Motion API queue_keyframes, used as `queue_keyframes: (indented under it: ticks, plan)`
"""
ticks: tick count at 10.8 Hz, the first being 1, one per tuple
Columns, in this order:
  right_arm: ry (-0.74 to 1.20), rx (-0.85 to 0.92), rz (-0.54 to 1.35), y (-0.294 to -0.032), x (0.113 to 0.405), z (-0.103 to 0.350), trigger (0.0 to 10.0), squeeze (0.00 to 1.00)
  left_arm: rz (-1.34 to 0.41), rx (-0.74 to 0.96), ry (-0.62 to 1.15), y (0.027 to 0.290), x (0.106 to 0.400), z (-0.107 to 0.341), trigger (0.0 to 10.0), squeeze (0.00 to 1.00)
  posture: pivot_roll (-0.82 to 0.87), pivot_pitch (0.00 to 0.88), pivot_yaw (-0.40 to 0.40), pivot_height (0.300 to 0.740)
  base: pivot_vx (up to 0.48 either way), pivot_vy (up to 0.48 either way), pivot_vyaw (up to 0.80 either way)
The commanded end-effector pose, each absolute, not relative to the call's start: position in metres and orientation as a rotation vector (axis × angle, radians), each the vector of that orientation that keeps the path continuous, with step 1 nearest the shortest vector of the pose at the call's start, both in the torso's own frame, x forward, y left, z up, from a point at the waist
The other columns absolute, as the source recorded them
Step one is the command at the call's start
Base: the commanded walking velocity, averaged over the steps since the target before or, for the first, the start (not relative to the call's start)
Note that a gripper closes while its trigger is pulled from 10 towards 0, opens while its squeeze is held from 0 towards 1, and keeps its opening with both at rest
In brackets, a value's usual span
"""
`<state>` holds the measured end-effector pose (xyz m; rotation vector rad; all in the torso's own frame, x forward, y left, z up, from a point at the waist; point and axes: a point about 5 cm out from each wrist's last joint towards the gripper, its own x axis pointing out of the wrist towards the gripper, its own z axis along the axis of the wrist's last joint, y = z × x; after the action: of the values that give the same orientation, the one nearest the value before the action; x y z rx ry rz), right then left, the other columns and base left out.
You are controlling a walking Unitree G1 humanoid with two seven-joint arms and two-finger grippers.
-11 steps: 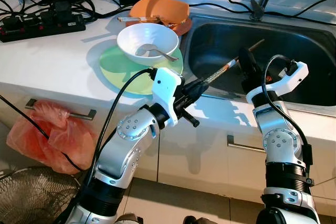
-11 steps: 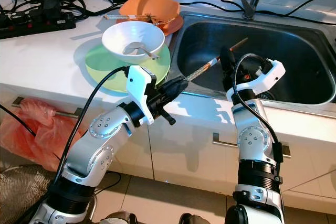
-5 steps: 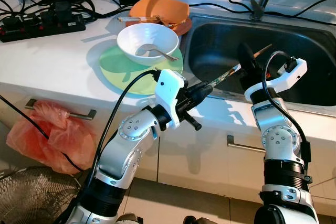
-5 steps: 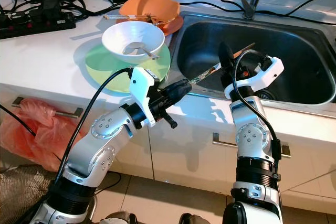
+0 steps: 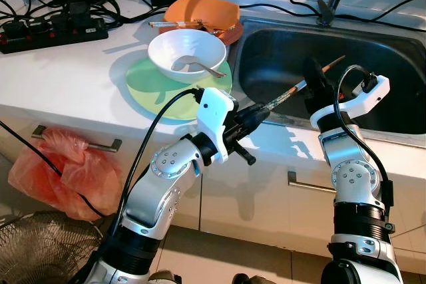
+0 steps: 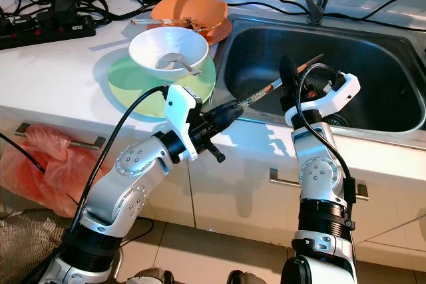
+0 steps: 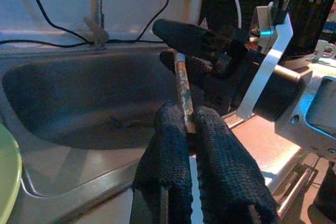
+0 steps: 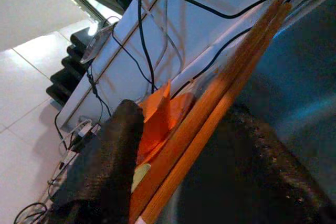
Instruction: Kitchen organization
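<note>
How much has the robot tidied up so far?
Not much looks done. The left gripper holds the chopsticks over the sink, with the right gripper around their far end. The white bowl, green plate and orange dishes wait on the counter.
</note>
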<state>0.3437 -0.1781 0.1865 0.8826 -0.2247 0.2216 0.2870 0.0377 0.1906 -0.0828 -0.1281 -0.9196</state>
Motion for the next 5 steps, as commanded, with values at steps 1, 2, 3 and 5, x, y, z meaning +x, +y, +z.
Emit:
queue_keyframes:
  ticks: [1,2,3,5]
  plan:
    - [-0.232,0.899,0.234,-0.1774,0.3442,0.1908,0.0,0.0,-0.923,-0.086,-0.123,0.0364,0.2872,0.1904,10.0,0.0,0.18,0.097,-0.026,0.74,0.0,0.0,0.0]
    - [-0.238,0.907,0.233,-0.1777,0.3445,0.192,0.0,0.0,-0.926,-0.083,-0.12,0.036,0.2872,0.19,10.0,0.0,0.18,0.097,-0.025,0.74,0.0,0.0,0.0]
    - [-0.243,0.92,0.232,-0.178,0.3448,0.1928,0.0,0.0,-0.927,-0.084,-0.117,0.0359,0.2874,0.1895,10.0,0.0,0.18,0.097,-0.024,0.74,0.0,0.0,0.0]
    - [-0.254,0.945,0.228,-0.1794,0.3447,0.1945,0.0,0.0,-0.91,-0.089,-0.093,0.0376,0.2899,0.1844,10.0,0.24,0.18,0.096,-0.022,0.74,0.0,0.0,0.0]
